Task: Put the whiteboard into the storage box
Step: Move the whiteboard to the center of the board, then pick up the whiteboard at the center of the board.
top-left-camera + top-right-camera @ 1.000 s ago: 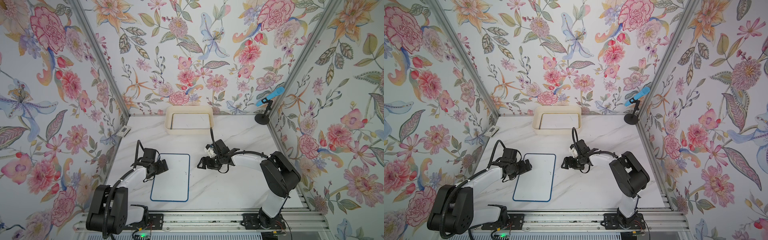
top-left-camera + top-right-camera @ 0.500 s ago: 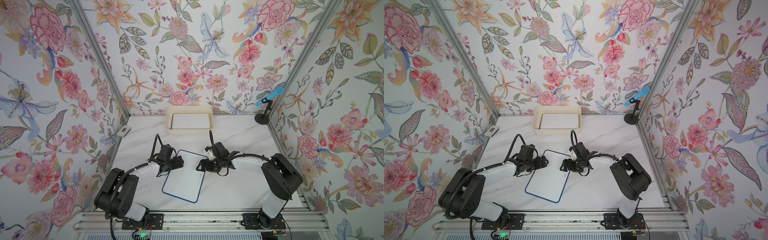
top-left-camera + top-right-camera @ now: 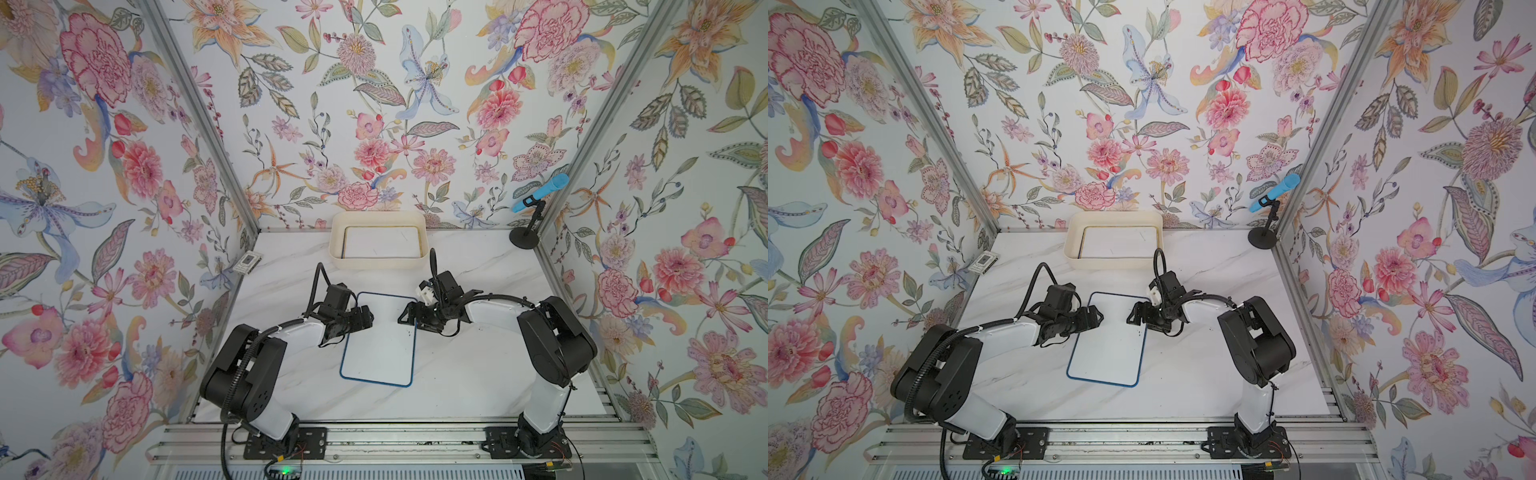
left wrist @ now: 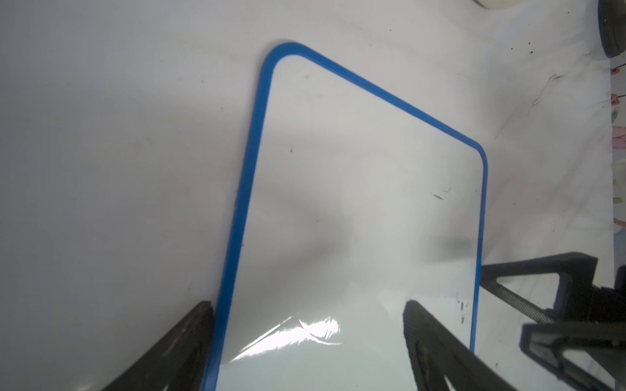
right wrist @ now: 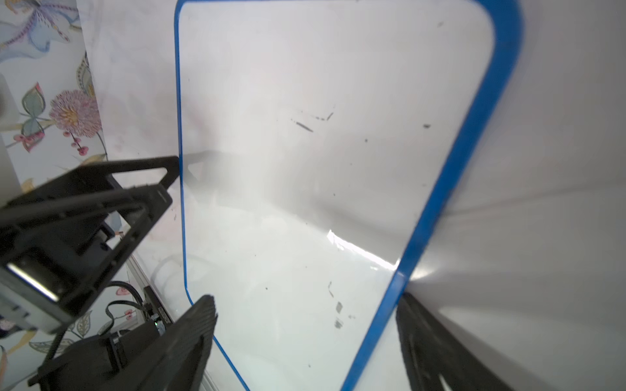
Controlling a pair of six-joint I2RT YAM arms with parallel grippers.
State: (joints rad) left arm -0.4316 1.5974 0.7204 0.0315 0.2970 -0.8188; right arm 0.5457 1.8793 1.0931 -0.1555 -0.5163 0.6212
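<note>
Blue-framed whiteboard [image 3: 380, 338] lies flat on table [image 3: 478, 374], near but outside storage box [image 3: 378, 262]; left gripper [image 3: 365, 319] and right gripper [image 3: 406, 316] both spread open, empty, straddling opposite long edges, probably to pinch and lift together.

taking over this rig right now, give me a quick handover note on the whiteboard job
Left gripper: open, jaws astride the near long edge of the blue-framed rectangular whiteboard, not gripping.
Right gripper: open, astride the opposite long edge, not gripping.
Whiteboard: flat on the white marble-look table, mid-table, between the two grippers.
Cream-white rectangular plastic storage box: at the back of the table, apart from the whiteboard; another white board seems to lie inside.
Done: both grippers placed at the whiteboard's edges.
Left: grip, lift, carry back, lower into the box, release.
</note>
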